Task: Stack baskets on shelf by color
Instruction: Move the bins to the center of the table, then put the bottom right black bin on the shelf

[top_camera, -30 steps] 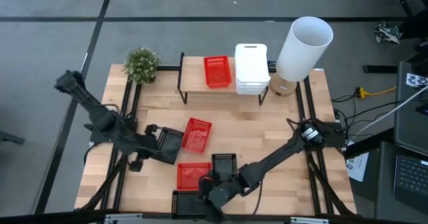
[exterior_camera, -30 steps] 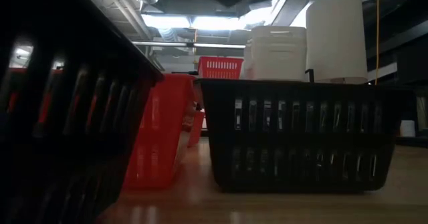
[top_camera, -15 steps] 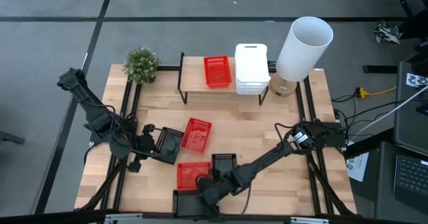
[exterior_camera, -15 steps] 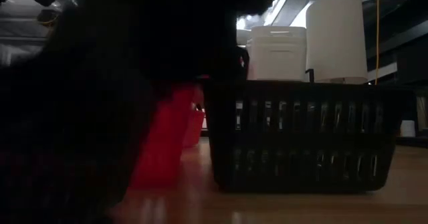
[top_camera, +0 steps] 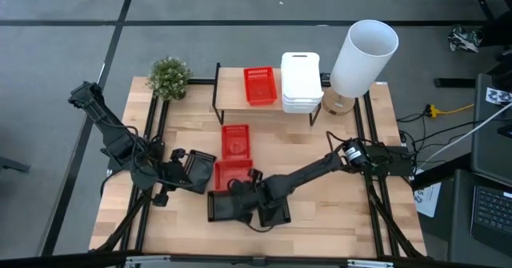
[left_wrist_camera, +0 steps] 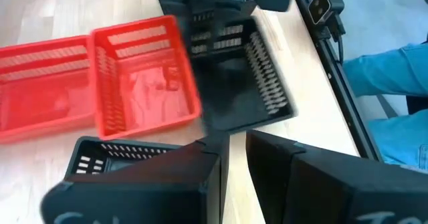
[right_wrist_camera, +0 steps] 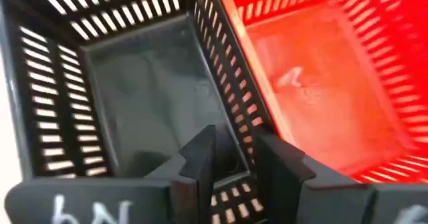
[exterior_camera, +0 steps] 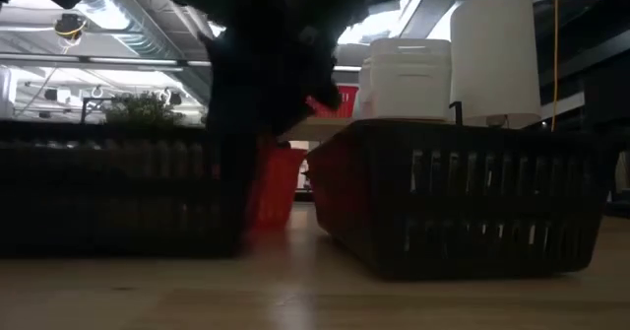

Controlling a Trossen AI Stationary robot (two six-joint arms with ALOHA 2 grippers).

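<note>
Right gripper [top_camera: 242, 194]: near middle of the table, arm reaching in from the right; fingers [right_wrist_camera: 200, 158] either side of one mesh wall of the near black basket [top_camera: 226, 207], clamped on it.
Left gripper [left_wrist_camera: 233, 144]: left of centre, arm coming in from the left edge; right beside the left black basket [top_camera: 202, 172]; nearly closed.
Near black basket: flat on the table [top_camera: 336, 212], closest to the near edge, touching the middle red basket [top_camera: 232, 174] on its far side.
Right black basket [top_camera: 276, 212]: just right of the near black basket, partly under the right arm.
Left black basket: left of the middle red basket, close against it.
Middle red basket: table centre, between the black baskets and the far red basket [top_camera: 234, 140].
Far red basket: just beyond the middle red basket, short end meeting its long side, in front of the shelf [top_camera: 230, 88].
Shelf: far side of the table, plank top on black legs.
Shelf red basket [top_camera: 260, 86]: on the plank, centre.
White baskets [top_camera: 301, 82]: stacked on the plank, right end, a narrow gap from the shelf red basket.
Plant [top_camera: 170, 78]: far left corner.
White cylinder [top_camera: 364, 56]: far right corner, just right of the shelf.
</note>
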